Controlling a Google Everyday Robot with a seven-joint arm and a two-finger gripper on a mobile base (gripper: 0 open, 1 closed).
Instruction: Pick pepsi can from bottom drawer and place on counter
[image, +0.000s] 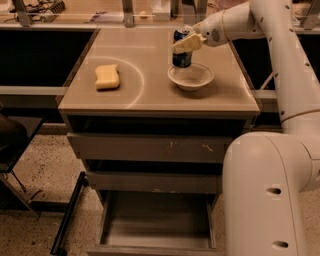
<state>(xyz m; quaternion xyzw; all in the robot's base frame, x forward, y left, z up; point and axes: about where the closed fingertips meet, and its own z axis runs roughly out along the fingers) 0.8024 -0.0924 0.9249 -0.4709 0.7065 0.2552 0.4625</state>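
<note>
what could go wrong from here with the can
1. The end effector is releasing the can right at the bowl. Let go here, the can may catch the rim and tip, or end up in the bowl instead of on the bare counter.
2. The bottom drawer stands open, close to the robot's base, so a base move might bump it.

1 ea: can (182, 59), bowl (191, 80), sponge (107, 76); pincer (184, 44) releasing can

On counter (150, 97): yellow sponge (107, 76), white bowl (190, 77); hand (186, 44) around pepsi can (182, 59) by bowl.
</note>
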